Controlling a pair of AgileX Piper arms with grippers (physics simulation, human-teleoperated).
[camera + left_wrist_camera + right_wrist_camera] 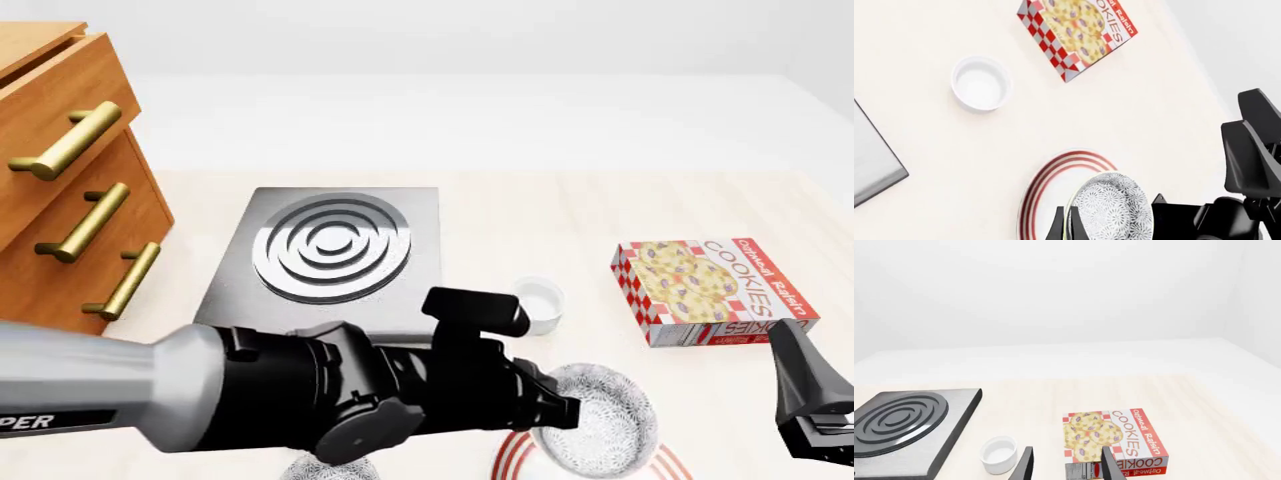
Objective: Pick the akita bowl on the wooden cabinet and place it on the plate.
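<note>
Tabletop (561, 215): akita bowl (590, 418) over plate (514, 458) edge.

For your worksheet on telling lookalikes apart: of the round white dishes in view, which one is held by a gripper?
The speckled akita bowl, gripped by the left gripper above the red-ringed plate. The small plain white cup stands free on the table.

The akita bowl and the picture's bottom edge hide most of the plate (514, 455) in the front view; only red ring arcs show beside the akita bowl (594, 420). A second speckled bowl (327, 468) is cut by the bottom edge at 6 o'clock. The wooden cabinet (60, 170) runs off at 9 o'clock. The right gripper (1064, 464) shows only its fingertips.
</note>
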